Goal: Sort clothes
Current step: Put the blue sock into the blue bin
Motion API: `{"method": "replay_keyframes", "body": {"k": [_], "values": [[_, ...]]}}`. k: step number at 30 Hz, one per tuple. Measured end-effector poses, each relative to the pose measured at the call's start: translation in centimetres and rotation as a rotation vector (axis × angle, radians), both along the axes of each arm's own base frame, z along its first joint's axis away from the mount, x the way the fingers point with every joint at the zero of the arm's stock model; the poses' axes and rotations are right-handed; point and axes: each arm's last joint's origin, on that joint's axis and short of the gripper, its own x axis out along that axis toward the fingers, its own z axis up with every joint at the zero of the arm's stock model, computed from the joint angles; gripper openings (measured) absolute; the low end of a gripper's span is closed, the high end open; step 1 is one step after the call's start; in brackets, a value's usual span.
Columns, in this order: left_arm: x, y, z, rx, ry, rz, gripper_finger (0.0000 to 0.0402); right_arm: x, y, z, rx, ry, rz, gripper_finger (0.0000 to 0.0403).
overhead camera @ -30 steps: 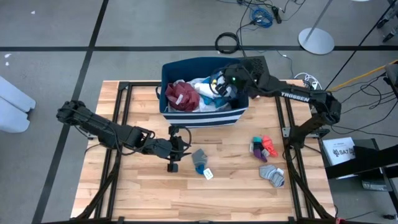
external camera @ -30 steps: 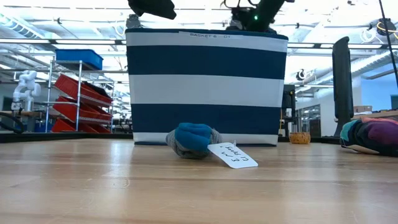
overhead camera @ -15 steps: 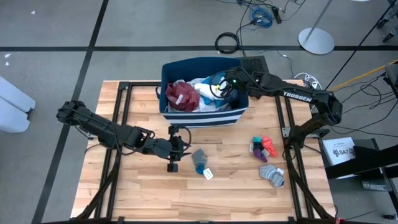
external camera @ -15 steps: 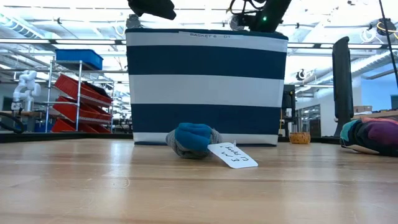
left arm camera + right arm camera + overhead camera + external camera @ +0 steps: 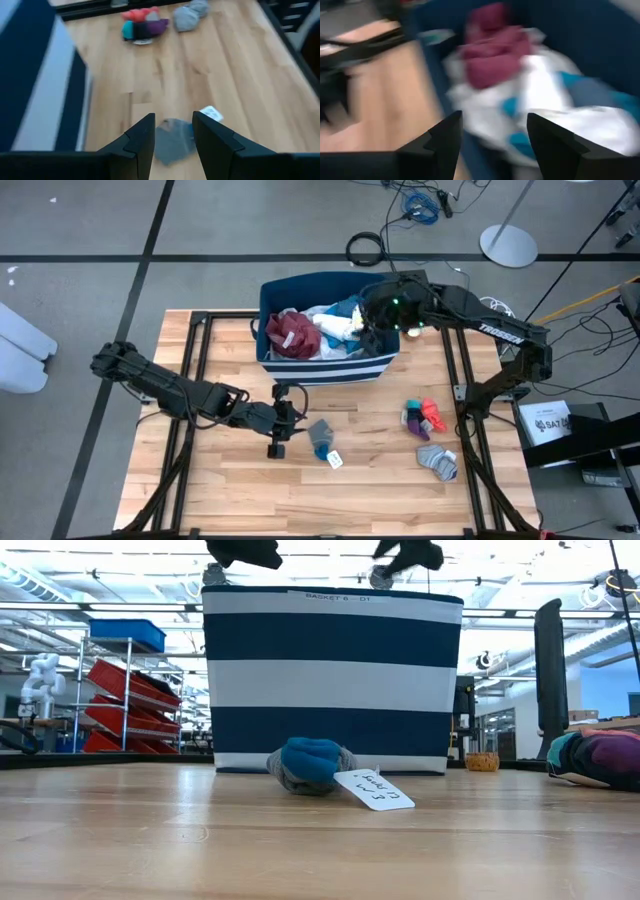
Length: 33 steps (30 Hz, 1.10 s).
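Lying in the bin [image 5: 290, 372], clothes [image 5: 318, 330] below open right claw [image 5: 492, 135].

– Where are the clothes now?

– Most sit heaped in the striped bin [image 5: 330, 367]: a crumpled maroon garment [image 5: 288, 333] beside white fabric [image 5: 335, 325] and a bright blue piece [image 5: 348, 308].

– And outside it?

– On the counter [image 5: 380, 470], a grey-and-blue sock bundle [image 5: 321, 436] with a paper tag [image 5: 335, 461] lies in front of the bin. Farther right: a purple, teal and red bundle [image 5: 423, 417], and nearby a grey sock pair [image 5: 437, 461].
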Motion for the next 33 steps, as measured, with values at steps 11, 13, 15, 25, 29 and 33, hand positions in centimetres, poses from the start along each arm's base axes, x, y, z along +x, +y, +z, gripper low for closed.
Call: {"method": "replay_keyframes", "body": {"k": [11, 13, 15, 25, 29, 33], "values": [[1.0, -0.6, -1.7, -0.016, 0.068, -0.05, 0.0141, 0.4, 10.0, -1.4, 0.122, 0.123, 0.381, 0.0208], [1.4, -0.8, -2.5, -0.018, 0.101, -0.066, 0.0141, 0.2, 11.7, -2.2, 0.138, 0.166, 0.417, 0.0208], [1.9, -1.1, -3.5, -0.032, 0.142, -0.108, 0.0141, 0.1, 13.2, -3.2, 0.154, 0.205, 0.443, 0.0208], [3.7, -1.7, -8.0, 0.131, 0.284, -0.281, 0.0141, 0.1, 18.7, -10.1, 0.022, 0.249, 0.44, 0.0208], [4.4, -1.9, -9.7, 0.213, 0.317, -0.347, 0.0141, 0.9, 19.7, -13.3, -0.01, 0.132, 0.478, 0.0208], [5.2, -1.9, -11.5, 0.268, 0.336, -0.303, 0.0141, 1.5, 19.8, -15.8, -0.025, 0.011, 0.492, 0.0208]]}}
